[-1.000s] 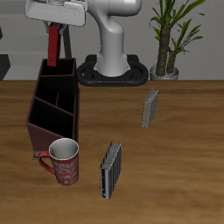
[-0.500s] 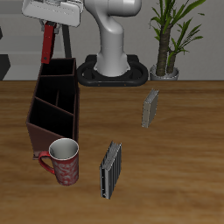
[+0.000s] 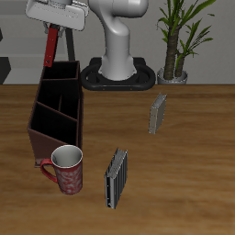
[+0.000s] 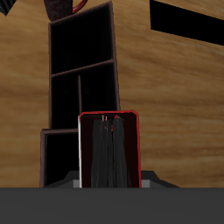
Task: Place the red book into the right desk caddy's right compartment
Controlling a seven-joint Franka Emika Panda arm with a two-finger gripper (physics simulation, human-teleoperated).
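Note:
My gripper (image 3: 58,27) is shut on the top of the red book (image 3: 51,46) and holds it in the air, tilted, above the back end of the right desk caddy (image 3: 41,115). The book's lower end hangs just above the outer rim of the right compartment (image 3: 62,70), the small end cell farthest from the mug. In the wrist view the red book (image 4: 108,149) hangs in front of the gripper (image 4: 108,182) with its dark page edge towards the camera. It hides part of that end cell (image 4: 58,157) of the caddy (image 4: 83,66).
A red patterned mug (image 3: 68,169) stands by the caddy's near end. A black-and-grey striped book (image 3: 116,177) stands near the table's front edge. A small pale grey book (image 3: 158,114) stands mid-table. The robot's base (image 3: 117,64) and a potted plant (image 3: 176,41) are at the back.
The gripper and red book have shifted slightly up and outward from above the end cell. The book now tilts more, its lower end over the caddy's outer rim.

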